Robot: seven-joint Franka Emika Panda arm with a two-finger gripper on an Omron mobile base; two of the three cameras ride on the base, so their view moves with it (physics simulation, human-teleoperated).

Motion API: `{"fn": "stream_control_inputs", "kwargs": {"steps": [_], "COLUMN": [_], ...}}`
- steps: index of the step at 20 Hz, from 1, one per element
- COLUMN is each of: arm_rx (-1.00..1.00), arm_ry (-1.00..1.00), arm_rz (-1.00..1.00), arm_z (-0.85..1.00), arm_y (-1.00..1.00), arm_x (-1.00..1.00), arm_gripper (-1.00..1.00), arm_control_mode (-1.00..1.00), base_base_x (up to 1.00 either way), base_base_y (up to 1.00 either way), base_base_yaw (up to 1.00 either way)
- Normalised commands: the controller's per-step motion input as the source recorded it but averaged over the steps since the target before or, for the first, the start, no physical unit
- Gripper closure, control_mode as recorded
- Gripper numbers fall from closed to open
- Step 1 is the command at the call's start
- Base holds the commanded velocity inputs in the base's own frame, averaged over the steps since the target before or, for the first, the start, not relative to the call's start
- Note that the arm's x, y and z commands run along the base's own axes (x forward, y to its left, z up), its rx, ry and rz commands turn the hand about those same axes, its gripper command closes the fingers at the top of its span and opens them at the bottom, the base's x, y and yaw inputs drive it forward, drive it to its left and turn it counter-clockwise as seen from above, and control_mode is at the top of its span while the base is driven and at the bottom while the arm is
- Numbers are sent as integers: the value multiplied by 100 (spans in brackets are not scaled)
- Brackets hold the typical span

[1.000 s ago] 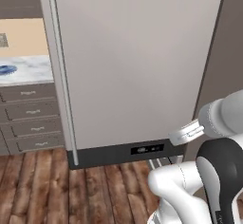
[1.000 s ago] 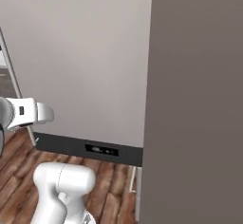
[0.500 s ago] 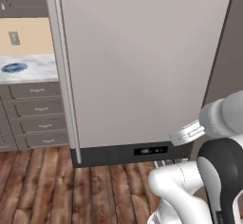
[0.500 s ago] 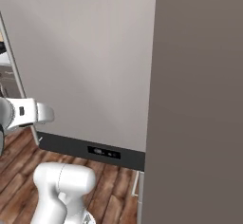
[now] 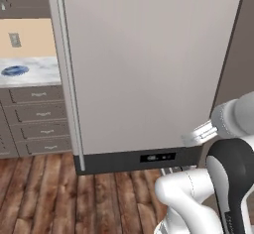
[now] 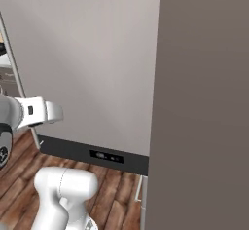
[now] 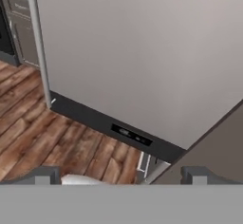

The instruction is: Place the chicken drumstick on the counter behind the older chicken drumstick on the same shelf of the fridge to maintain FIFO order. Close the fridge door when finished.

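You are facing the fridge door point(image 5: 144, 64), which is sitting flush, your gripper point(image 7: 121, 174) hanging with fingers spread, grasping nothing.

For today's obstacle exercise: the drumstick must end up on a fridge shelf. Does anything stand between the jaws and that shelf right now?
Yes. The fridge door is shut, flat across the whole front, its handle on the left. The open gripper faces its lower part, holding nothing.

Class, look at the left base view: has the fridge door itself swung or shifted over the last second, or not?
No. The fridge door sits shut against its dark base strip throughout; door, strip and counter slide right together, so the camera moved.
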Motion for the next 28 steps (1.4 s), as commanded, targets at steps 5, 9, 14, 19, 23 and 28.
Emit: {"fn": "stream_control_inputs", "kwargs": {"steps": [5,9,14,19,23,28], "arm_rx": [-9,-9,-12,-15,-13,-8], "arm_ry": [-22,-20,-21,-5,0,0], "arm_rz": [0,0,0,-7,-9,-7], "arm_z": [0,-2,-13,-5,-15,-24], "arm_y": [-49,-21,-1,0,-1,-3], "arm_x": [6,22,25,60,54,63], "arm_gripper": [-100,-100,-100,-100,-100,-100], "arm_control_mode": [-100,-100,-100,-100,-100,-100], "base_base_x": [0,0,0,0,0,0], "base_base_y": [0,0,0,0,0,0], "base_base_yaw": [0,0,0,0,0,0]}}
